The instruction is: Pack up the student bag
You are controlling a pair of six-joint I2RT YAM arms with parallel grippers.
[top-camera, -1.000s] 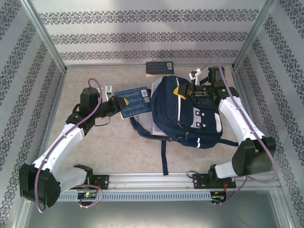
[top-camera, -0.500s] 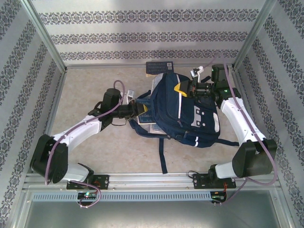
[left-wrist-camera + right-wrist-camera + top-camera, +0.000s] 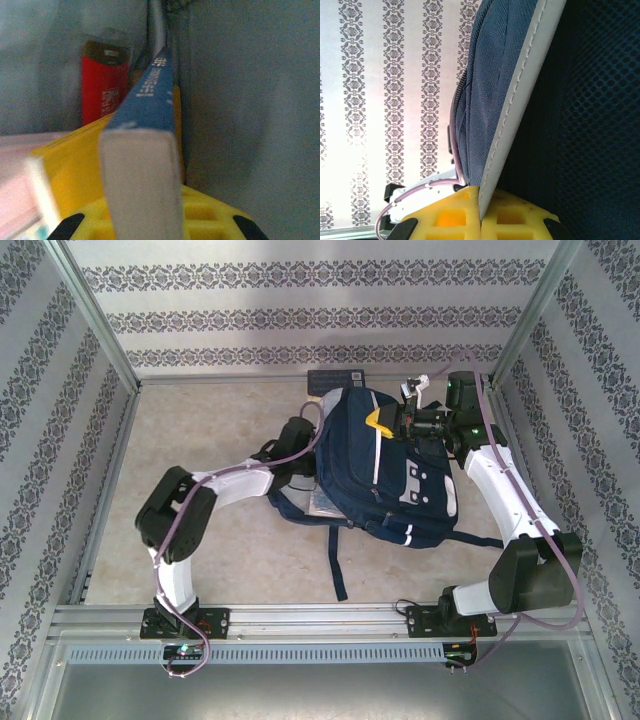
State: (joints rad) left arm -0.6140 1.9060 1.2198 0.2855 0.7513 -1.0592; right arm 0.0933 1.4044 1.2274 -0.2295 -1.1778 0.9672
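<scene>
We see the student bag (image 3: 395, 485) lying near the middle of the table (image 3: 200, 420), a little toward the back wall. The right gripper (image 3: 480, 220) is closed on the white-trimmed edge of the bag and lifts the opening. The left gripper (image 3: 157, 225) is inside the bag, with its jaws clamped on a blue book (image 3: 157, 95) that stands on its edge, just beside the fabric wall. On the other side of it are a yellow book (image 3: 75, 160) and a red object (image 3: 102, 90) that we cannot identify. We judge that the step in hand is placing this book inside. The next move, in our opinion, calls for releasing the book once it rests, then drawing the left arm straight out without dragging the book or the fabric, while the right gripper holds the edge up. A dark booklet (image 3: 330, 380) behind the bag may be waiting for packing.
</scene>
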